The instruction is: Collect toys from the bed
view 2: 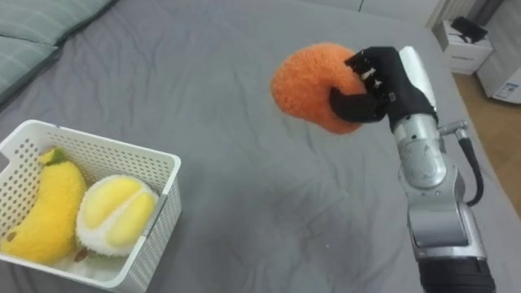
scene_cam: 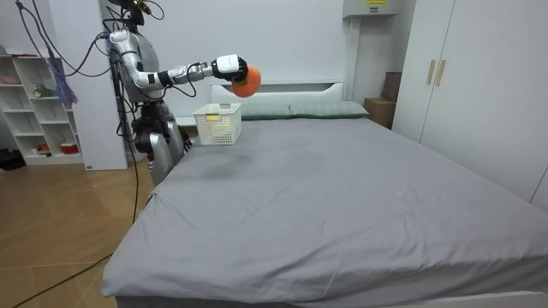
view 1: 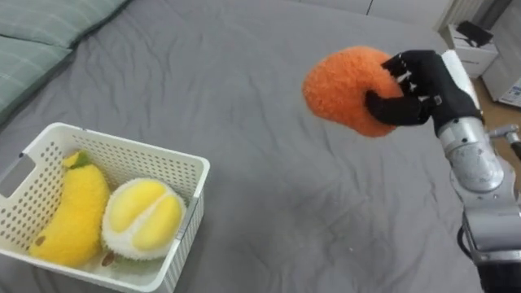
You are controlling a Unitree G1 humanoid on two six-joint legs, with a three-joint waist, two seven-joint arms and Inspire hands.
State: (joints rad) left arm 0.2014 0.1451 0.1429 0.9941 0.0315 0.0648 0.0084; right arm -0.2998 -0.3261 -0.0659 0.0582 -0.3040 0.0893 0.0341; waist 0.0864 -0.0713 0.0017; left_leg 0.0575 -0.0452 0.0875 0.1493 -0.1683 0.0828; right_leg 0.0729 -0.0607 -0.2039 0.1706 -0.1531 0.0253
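One orange plush toy (view 1: 346,81) is held in the air above the grey bed (view 1: 269,203), with the fingers and thumb of the right hand (view 1: 423,81) curled round its right side. One white slatted basket (view 1: 175,159) rests on the bed to the toy's lower left, well apart from it. The basket holds two toys side by side and touching: one yellow plush banana (view 1: 73,212) and one pale round plush fruit (view 1: 145,216).

I see a grey bed (view 1: 277,203). A white basket (view 1: 186,232) sits on it at lower left, and pillows (view 1: 32,49) lie at upper left.
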